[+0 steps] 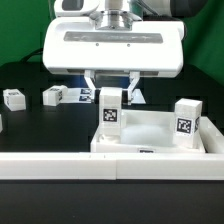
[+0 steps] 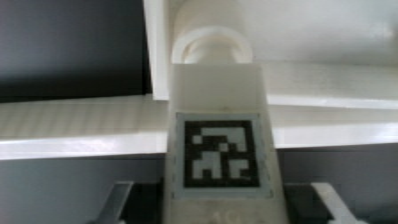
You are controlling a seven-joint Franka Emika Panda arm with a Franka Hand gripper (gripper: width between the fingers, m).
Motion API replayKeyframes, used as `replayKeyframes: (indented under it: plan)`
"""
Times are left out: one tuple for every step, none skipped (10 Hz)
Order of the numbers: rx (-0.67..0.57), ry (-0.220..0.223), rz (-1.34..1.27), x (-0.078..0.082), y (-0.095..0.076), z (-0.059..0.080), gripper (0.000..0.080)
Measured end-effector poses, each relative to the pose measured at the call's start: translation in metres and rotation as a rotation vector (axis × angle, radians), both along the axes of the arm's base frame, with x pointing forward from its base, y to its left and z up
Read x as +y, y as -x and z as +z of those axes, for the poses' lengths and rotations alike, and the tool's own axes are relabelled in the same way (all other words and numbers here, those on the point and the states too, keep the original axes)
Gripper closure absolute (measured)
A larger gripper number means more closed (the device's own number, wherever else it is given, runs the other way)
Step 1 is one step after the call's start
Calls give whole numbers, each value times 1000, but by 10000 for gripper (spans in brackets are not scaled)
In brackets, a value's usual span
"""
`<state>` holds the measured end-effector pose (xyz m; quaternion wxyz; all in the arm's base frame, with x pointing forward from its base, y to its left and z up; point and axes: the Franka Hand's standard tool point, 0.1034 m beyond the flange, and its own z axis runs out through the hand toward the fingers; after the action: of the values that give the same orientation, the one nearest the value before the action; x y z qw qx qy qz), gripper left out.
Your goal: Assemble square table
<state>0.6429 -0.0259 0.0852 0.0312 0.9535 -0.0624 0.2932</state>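
The white square table top (image 1: 150, 128) lies rim up on the black table, against a long white rail. One tagged white leg (image 1: 108, 108) stands upright in its corner at the exterior view's left. A second leg (image 1: 185, 121) stands in the corner at the right. My gripper (image 1: 112, 90) hangs over the left leg, closed on it, with one finger on each side of it. In the wrist view the leg (image 2: 222, 120) fills the middle, my gripper (image 2: 222, 205) straddles it, and both fingers (image 2: 134, 200) press on it. The top's rim (image 2: 71, 125) runs behind.
Three loose tagged legs lie on the black table at the back left: one (image 1: 14, 98), another (image 1: 54, 95) and a third (image 1: 80, 93). The long white rail (image 1: 60, 166) runs along the front edge, just before the table top.
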Motion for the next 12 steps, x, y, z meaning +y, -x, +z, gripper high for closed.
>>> replayKeyframes:
  plan:
    - [-25,8,-16,0,0,-1,509]
    - [-41,11,-26,0,0,-1,509]
    - [-35,7,-26,-1,0,-1,501]
    - [-34,7,-26,-1,0,-1,501]
    - [-33,7,-26,-1,0,-2,324]
    - [-33,7,-26,-1,0,-2,190]
    - [-33,7,-26,-1,0,-2,162]
    - [-33,7,-26,-1,0,-2,162]
    - [-33,7,-26,-1,0,-2,152]
    - [-33,7,-26,-1,0,-2,152]
    - [-33,7,-26,-1,0,-2,151]
    - [-33,7,-26,-1,0,-2,151]
